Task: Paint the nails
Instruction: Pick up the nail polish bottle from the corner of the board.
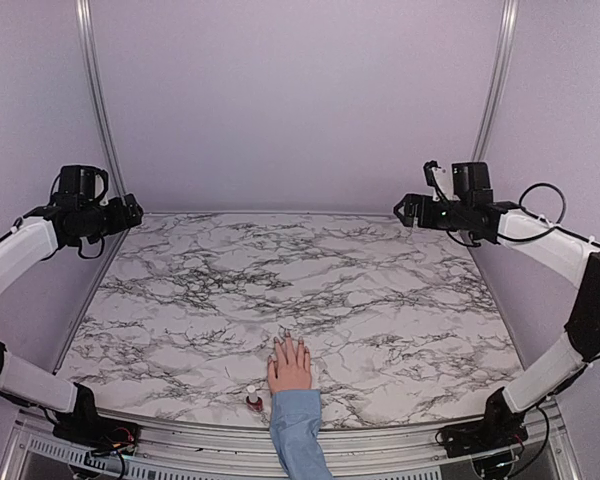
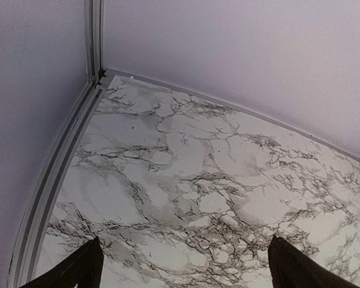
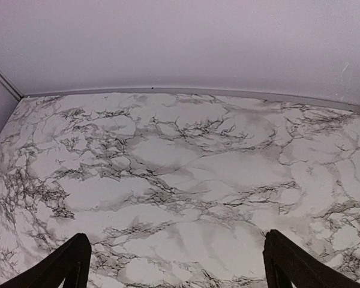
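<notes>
A small bottle [image 1: 253,401] is set on the desk [image 1: 400,300] at its near edge, a little left of centre. Just right of it, a sleeved arm [image 1: 298,432] is laid over the near edge, its fingers stretched toward the far side, so that the nails [image 1: 289,343] are placed farthest in. The left hand [image 1: 132,212] is held above the far left corner and the right hand [image 1: 405,210] above the far right corner, both well apart from the bottle and the nails.
</notes>
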Available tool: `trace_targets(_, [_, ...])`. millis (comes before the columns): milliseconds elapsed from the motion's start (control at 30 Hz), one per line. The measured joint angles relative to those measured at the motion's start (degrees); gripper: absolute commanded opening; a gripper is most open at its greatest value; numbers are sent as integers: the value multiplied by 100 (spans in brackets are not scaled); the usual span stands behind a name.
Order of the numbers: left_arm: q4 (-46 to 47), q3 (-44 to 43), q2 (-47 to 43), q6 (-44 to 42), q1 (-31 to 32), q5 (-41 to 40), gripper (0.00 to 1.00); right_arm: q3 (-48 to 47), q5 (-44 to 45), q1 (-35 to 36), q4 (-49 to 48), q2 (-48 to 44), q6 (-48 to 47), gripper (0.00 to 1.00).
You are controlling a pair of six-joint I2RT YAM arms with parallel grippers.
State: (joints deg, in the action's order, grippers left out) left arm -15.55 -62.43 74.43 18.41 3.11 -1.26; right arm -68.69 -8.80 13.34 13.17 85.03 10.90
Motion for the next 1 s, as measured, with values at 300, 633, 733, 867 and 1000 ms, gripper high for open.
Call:
trace_targets(300, [-787,46,0,-428,883,98,99,219,332,739,190,149,-219,99])
trace_targets(633, [-2243,-310,-140,-1016,2583,15,99,743,264,901,83,-476,-520,98])
trace_targets(733, [-2627,-415,-354,-1080,2968,-26,99,866,13,905,-68,-761,-640,98])
trace_targets(867, [-3010,-413,-822,-1049,3222,37,99,837,-643,938,-149,-920,-905,98])
trace_targets(1000, [-3189,-262,-1314,-914,3274,157,99,667,-1167,1266,22,-863,-1152,98])
